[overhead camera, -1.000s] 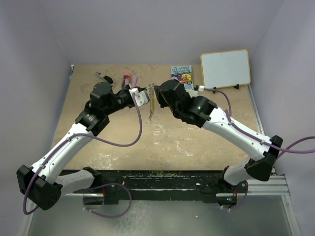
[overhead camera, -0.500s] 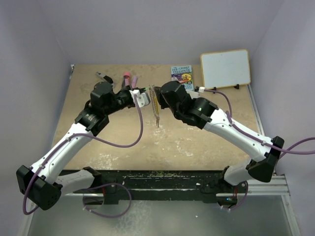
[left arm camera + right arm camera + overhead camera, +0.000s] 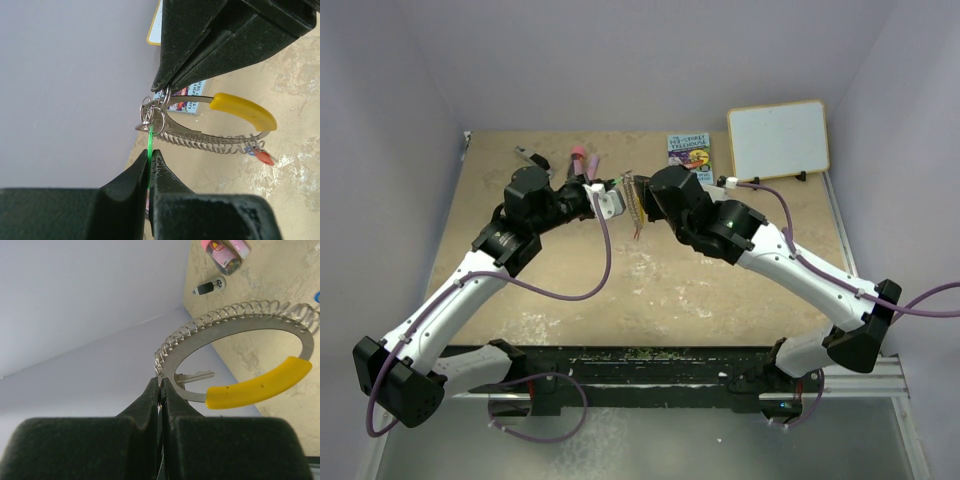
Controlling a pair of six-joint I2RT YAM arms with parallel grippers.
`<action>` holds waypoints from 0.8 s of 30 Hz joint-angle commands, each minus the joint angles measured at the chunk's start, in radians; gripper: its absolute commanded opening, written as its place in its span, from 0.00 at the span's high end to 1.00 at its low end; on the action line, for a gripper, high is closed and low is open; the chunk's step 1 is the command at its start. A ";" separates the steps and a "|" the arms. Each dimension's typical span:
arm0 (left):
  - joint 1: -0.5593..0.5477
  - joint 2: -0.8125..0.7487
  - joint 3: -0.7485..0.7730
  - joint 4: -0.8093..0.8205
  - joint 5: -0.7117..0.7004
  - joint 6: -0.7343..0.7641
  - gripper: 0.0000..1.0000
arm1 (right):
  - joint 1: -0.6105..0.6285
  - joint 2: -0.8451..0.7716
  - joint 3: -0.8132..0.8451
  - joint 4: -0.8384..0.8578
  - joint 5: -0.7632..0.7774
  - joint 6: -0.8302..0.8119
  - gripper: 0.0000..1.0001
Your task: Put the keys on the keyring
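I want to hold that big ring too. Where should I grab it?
Take the ring by its yellow part, pinching across it from the side away from the right pincer. That part looks smooth and bare; wire coil and keys crowd the rest.

The keyring (image 3: 240, 325) is held up off the table, pinched at its rim by the right gripper (image 3: 160, 387). It's a flat silver loop with a yellow stretch on one side and a row of small wire rings bunched along the other. The green-tagged key (image 3: 150, 144) is seen edge-on, clamped in the left gripper (image 3: 150, 159), with its little split ring right against the loop's end. The red-tagged key (image 3: 264, 158) and a bit of the blue-tagged key (image 3: 248, 149) are hung at the far end of the wire rings — whether they're threaded on can't be made out.
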 commanded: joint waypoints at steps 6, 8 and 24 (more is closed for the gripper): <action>0.008 -0.002 0.039 0.018 -0.029 -0.010 0.97 | 0.002 -0.052 -0.012 0.095 0.003 0.083 1.00; 0.008 0.004 0.041 0.020 -0.027 -0.022 0.97 | 0.003 -0.053 -0.014 0.108 -0.005 0.078 1.00; 0.015 0.029 0.029 0.056 -0.054 -0.045 0.97 | 0.003 -0.060 -0.037 0.152 -0.030 0.062 1.00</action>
